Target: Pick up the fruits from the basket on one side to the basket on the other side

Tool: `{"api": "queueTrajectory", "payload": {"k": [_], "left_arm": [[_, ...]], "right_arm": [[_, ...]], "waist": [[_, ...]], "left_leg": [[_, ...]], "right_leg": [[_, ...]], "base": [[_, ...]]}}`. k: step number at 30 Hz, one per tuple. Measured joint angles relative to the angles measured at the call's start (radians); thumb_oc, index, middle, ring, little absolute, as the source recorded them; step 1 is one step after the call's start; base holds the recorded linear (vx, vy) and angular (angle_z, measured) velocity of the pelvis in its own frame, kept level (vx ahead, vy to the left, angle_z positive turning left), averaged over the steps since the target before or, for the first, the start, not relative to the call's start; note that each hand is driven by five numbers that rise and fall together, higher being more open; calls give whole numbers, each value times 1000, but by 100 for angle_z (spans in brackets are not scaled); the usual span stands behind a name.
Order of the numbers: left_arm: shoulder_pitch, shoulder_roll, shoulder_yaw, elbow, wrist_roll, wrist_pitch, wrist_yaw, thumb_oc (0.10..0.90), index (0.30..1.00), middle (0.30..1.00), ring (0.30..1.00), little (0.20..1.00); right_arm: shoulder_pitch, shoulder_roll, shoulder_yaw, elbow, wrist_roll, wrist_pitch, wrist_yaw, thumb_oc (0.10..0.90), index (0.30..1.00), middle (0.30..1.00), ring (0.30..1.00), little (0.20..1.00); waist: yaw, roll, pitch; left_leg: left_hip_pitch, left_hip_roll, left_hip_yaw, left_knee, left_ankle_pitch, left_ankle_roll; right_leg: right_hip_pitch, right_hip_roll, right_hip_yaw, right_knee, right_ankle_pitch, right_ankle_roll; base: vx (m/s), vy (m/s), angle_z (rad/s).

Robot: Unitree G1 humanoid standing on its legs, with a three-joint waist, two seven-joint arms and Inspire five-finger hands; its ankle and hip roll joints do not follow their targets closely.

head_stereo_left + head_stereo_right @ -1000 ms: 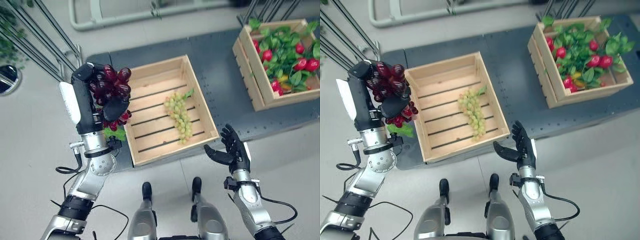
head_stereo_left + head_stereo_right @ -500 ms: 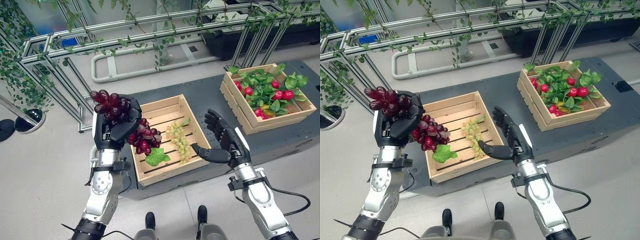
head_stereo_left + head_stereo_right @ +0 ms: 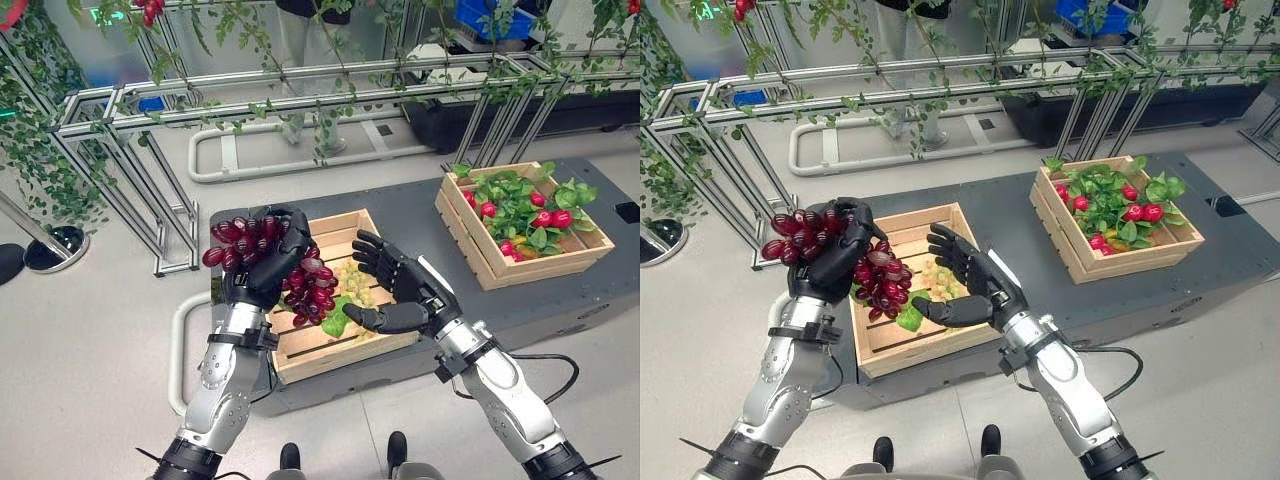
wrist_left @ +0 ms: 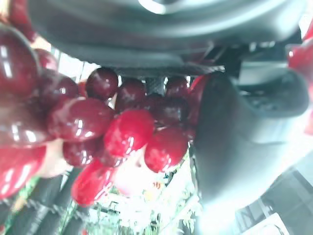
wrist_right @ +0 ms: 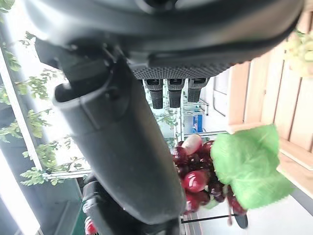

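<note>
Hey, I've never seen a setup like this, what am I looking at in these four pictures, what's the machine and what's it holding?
This is a humanoid robot with two silver arms ending in dark hands. Two pictures come from cameras in its head, looking down at its work; the other two come from cameras on its wrists, very close to each hand.

In front of it, a dark platform carries two wooden crates. The near crate holds a bunch of green grapes. The far crate is full of green leaves and red fruits.

The left hand is curled round a bunch of red grapes with a green leaf, raised above the near crate. The left wrist view shows those grapes up close. The right hand is open beside the bunch, fingers spread, holding nothing.
</note>
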Motion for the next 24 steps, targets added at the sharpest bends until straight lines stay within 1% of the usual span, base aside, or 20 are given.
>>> {"api": "queueTrajectory", "payload": {"k": [5, 9, 13, 16, 20, 24], "left_arm": [[-1, 0, -28, -29, -1, 0, -3, 400, 300, 300, 300, 300], [-1, 0, -52, -29, -39, 0, -3, 400, 300, 300, 300, 300], [-1, 0, -63, -29, -63, 0, -3, 400, 300, 300, 300, 300], [-1, 0, -71, -30, -76, -1, -3, 400, 300, 300, 300, 300], [-1, 0, -90, -30, -77, -1, -4, 400, 300, 300, 300, 300], [-1, -1, -91, -30, -77, -1, -8, 400, 300, 300, 300, 300]], "right_arm": [[-3, 9, 51, 0, 113, 52, 7, 800, 900, 900, 900, 900], [-10, 22, 90, 0, 119, 75, 7, 800, 900, 900, 900, 900], [-13, 35, 111, 0, 119, 82, 6, 800, 900, 900, 900, 900], [-14, 35, 111, 0, 124, 82, 4, 800, 900, 900, 900, 900], [-15, 36, 111, 0, 189, 85, 3, 800, 900, 900, 900, 900], [-36, 40, 114, 0, 197, 89, 2, 800, 900, 900, 900, 900]], "waist": [[0, 0, -10], [2, 0, -17], [2, 0, -37], [2, 0, -40], [2, 0, -44], [-1, 0, -49]], "left_leg": [[2, 0, 2, 0, -1, 0], [1, 1, 2, 0, -1, 0], [0, 1, 2, 0, -2, 0], [0, 1, 2, 0, -2, 0], [0, 1, 3, 0, -2, 0], [0, 1, 4, 0, -2, 0]], "right_leg": [[0, 2, 2, 0, 0, 0], [-1, 1, 1, 0, 0, 0], [-2, 1, 1, 0, -1, -1], [-2, 1, 1, 0, -1, -1], [-2, 1, 1, 0, -1, -1], [-3, 2, 3, 0, -1, -1]], "base": [[7, -2, 0], [0, 0, 0], [0, 0, 0], [0, 0, 0], [0, 0, 0], [0, 0, 0]]}}
